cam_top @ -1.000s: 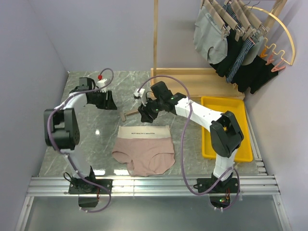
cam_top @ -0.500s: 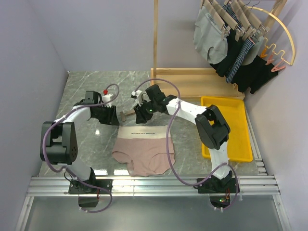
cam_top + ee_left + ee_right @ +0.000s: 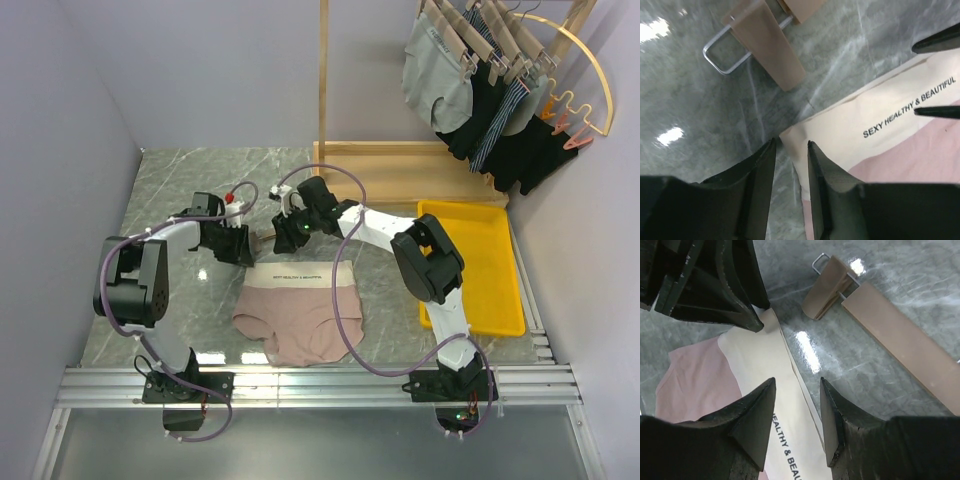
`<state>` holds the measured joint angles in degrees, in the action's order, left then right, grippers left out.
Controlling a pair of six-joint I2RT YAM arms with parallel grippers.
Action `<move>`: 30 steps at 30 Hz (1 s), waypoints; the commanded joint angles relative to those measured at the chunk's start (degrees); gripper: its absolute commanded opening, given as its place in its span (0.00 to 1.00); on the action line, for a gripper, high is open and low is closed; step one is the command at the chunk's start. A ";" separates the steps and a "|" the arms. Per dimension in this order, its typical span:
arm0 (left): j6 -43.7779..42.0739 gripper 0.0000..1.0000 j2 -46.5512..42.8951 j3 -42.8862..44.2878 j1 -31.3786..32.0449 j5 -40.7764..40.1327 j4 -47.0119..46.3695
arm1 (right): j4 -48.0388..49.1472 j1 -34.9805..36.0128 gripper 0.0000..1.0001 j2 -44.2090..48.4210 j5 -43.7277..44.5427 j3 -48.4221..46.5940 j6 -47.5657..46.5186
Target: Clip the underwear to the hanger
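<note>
The grey marbled surface (image 3: 190, 190) carries everything. At its far right corner, a row of grey, black and striped garments (image 3: 470, 90) hangs on wooden hangers. Below them sits a yellow tray (image 3: 505, 300).

The dusty-pink underwear (image 3: 300, 315) lies flat near the middle of the surface, with its cream waistband (image 3: 300, 273) towards the far side. The light-wood hanger (image 3: 900, 347) lies just beyond the waistband and apart from it. Its wooden clip (image 3: 767, 45) and wire spring point at the waistband's left corner.

The left gripper (image 3: 791, 145) is low at that corner. Its jaws are narrowly parted, with the tip of the cloth in the gap and nothing pinched. The right gripper (image 3: 797, 385) hovers over the waistband's far edge with its jaws apart and holds nothing.

Small dark capitals on the waistband read "SEXY HEALTHY & BEAUTIFUL".
</note>
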<state>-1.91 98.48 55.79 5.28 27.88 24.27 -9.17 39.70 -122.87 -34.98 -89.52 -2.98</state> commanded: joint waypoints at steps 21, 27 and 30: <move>-3.01 0.69 -7.33 10.74 -8.70 20.46 -0.72 | -8.06 0.55 0.77 -6.24 10.38 -16.47 -40.34; -2.75 0.70 -8.56 11.71 -10.81 21.07 0.34 | -13.76 1.43 0.75 -11.51 9.32 -24.99 -45.27; -2.92 0.70 -8.74 12.23 -11.25 21.25 1.48 | -20.17 1.69 0.75 -15.11 9.84 -32.00 -47.20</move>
<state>-4.86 92.33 65.10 -5.30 46.70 24.91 -23.07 40.53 -136.64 -24.60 -113.45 -46.09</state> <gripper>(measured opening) 0.697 0.754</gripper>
